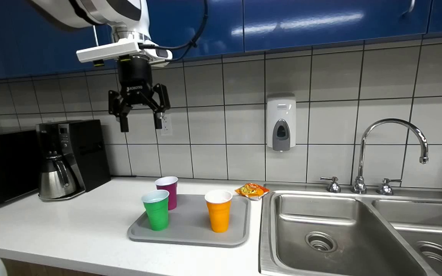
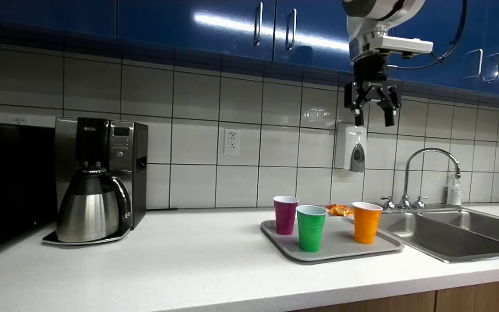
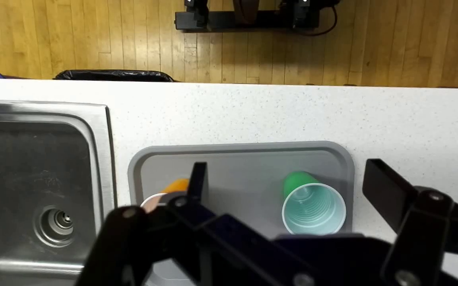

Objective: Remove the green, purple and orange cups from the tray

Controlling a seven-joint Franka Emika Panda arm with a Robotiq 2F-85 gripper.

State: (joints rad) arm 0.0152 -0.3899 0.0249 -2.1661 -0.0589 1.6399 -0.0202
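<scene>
Upright on the grey tray (image 1: 188,220) stand the green cup (image 1: 157,214), the purple cup (image 1: 172,197) and the orange cup (image 1: 218,216). In both exterior views my gripper (image 2: 374,120) hangs high above the counter, pointing down, its jaws wide apart with nothing between them. From the wrist camera, the green cup (image 3: 298,180) appears in the gap between the fingers, well below them. One finger (image 3: 200,178) partly covers the orange cup (image 3: 178,185) there. The purple cup does not show in the wrist view; the gripper's body covers that part of the tray.
A steel sink (image 1: 320,218) with a tall faucet (image 1: 393,122) adjoins the tray's side. An orange snack packet (image 1: 251,189) lies behind the tray. A coffee maker (image 2: 102,182) stands farther along the white counter (image 2: 167,260). Blue cabinets (image 2: 197,39) hang overhead; a soap dispenser (image 1: 281,122) is on the wall.
</scene>
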